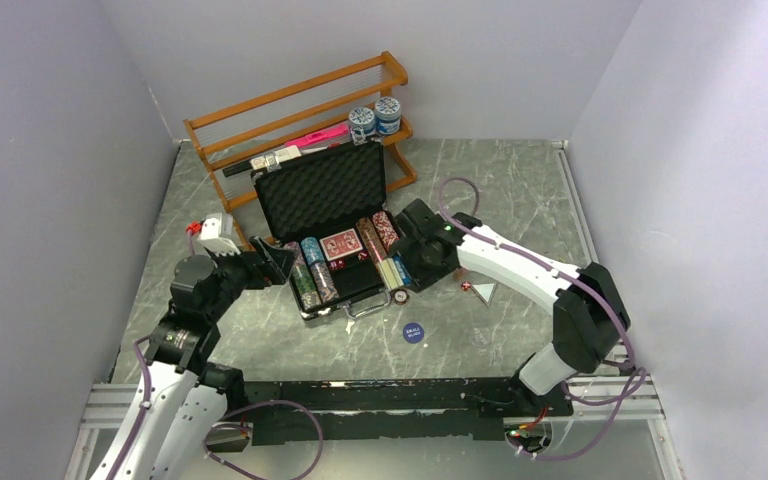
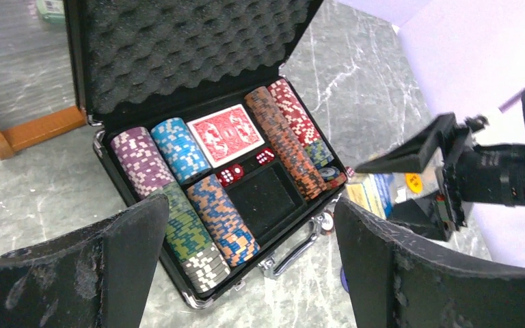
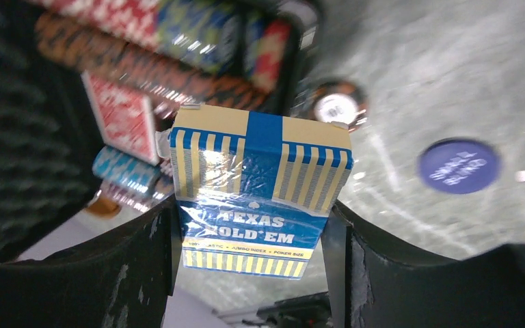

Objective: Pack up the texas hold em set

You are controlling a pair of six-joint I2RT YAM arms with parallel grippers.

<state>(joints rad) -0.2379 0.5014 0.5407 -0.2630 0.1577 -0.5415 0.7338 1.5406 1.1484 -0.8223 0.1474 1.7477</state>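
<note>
Right pincer (image 3: 253, 222) clamps a glossy, cellophane-wrapped rectangular blue deck (image 3: 260, 178); left pincer (image 2: 249, 225) gapes wide, facing the black briefcase (image 2: 178, 55) with its dimpled foam.

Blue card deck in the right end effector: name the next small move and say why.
Probably carry the blue-and-gold striped boxed card deck leftward over the empty black foam pocket in front of the red card deck, then lower it. The right end effector is shut on it beside the open black foam-lined briefcase, and that pocket looks deck-sized.
</note>
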